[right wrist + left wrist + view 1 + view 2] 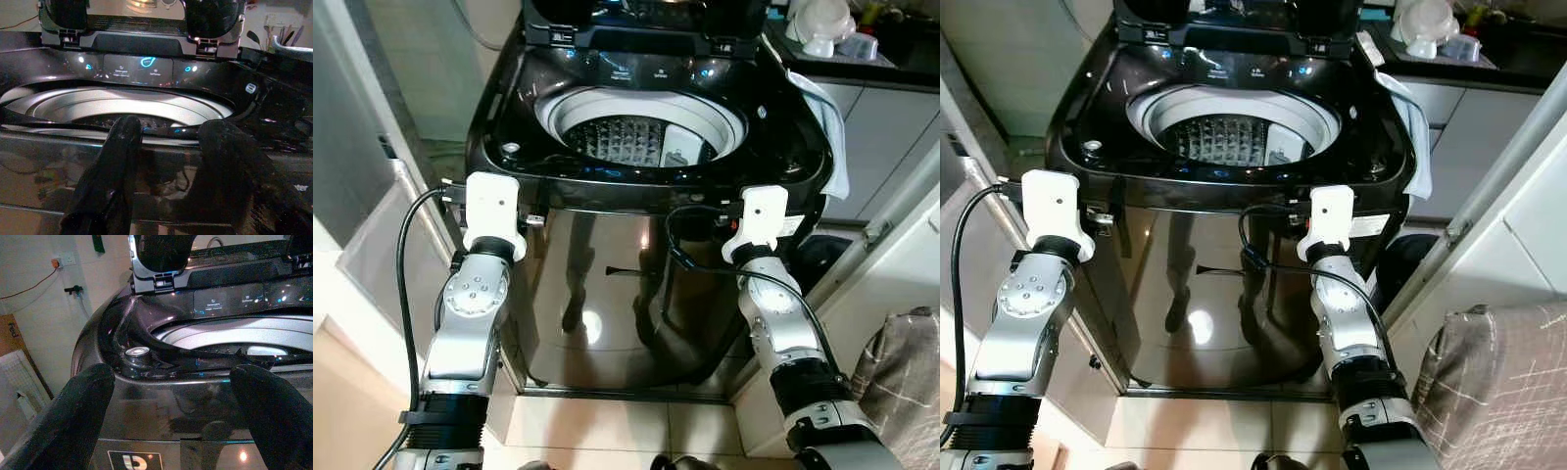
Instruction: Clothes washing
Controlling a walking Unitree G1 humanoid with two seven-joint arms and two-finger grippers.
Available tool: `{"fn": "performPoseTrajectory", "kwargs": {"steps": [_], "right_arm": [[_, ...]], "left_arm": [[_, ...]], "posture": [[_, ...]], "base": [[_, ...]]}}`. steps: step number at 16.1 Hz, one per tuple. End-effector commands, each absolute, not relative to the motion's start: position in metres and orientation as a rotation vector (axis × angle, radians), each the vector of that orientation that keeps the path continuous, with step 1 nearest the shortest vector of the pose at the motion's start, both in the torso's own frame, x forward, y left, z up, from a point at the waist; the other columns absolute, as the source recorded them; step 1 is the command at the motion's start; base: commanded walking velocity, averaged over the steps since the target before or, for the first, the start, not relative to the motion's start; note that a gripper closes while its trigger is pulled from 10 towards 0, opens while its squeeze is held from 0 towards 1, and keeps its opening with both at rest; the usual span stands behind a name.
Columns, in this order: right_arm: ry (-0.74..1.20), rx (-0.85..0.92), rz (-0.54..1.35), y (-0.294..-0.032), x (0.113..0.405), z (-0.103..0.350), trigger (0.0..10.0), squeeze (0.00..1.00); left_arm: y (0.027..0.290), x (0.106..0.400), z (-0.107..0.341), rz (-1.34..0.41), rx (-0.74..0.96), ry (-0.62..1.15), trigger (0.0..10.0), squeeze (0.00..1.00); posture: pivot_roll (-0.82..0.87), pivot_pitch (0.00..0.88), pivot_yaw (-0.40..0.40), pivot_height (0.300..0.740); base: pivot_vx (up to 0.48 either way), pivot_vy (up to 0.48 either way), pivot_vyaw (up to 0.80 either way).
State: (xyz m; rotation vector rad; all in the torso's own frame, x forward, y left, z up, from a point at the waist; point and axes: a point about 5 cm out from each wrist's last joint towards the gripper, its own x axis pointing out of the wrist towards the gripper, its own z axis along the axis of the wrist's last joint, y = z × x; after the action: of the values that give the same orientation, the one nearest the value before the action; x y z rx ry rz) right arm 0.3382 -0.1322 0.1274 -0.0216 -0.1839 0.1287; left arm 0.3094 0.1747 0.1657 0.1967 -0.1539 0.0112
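Grippers at washing machine (646, 147) front rim, lid raised. My left gripper (171, 382) is spread wide, holding nothing; my right gripper (168, 142) is parted narrowly, empty. Drum (622, 137) contents indistinct; a patterned cloth (1503, 382) lies cropped at right.

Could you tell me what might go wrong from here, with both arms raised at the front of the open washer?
Both grippers, left and right, sit close to the washer's glossy front edge; moving forward without lifting could knock the jaws against it. The lid stands up behind the drum, so a high reach might hit it. A white cloth hangs over the washer's right side and could snag the right arm.
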Motion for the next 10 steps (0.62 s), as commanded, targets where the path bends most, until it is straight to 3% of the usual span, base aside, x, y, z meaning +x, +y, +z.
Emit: {"fn": "performPoseTrajectory", "kwargs": {"steps": [1, 5, 10], "right_arm": [[-0.179, -0.013, 0.125, -0.133, 0.341, 0.130, 10.0, 0.00], [-0.145, 0.015, 0.162, -0.125, 0.345, 0.127, 10.0, 0.00], [-0.002, 0.028, 0.114, -0.143, 0.317, 0.083, 10.0, 0.00]], "left_arm": [[0.173, 0.313, 0.170, -0.001, 0.201, -0.168, 10.0, 0.00], [0.176, 0.309, 0.172, 0.024, 0.198, -0.183, 10.0, 0.00], [0.180, 0.304, 0.163, 0.002, 0.228, -0.150, 10.0, 0.00]], "posture": [[-0.05, 0.000, -0.028, 0.740], [-0.03, 0.000, -0.045, 0.740], [-0.01, 0.000, -0.032, 0.740]], "base": [[-0.240, 0.000, 0.00], [-0.288, 0.000, 0.00], [-0.313, 0.000, 0.00]]}}
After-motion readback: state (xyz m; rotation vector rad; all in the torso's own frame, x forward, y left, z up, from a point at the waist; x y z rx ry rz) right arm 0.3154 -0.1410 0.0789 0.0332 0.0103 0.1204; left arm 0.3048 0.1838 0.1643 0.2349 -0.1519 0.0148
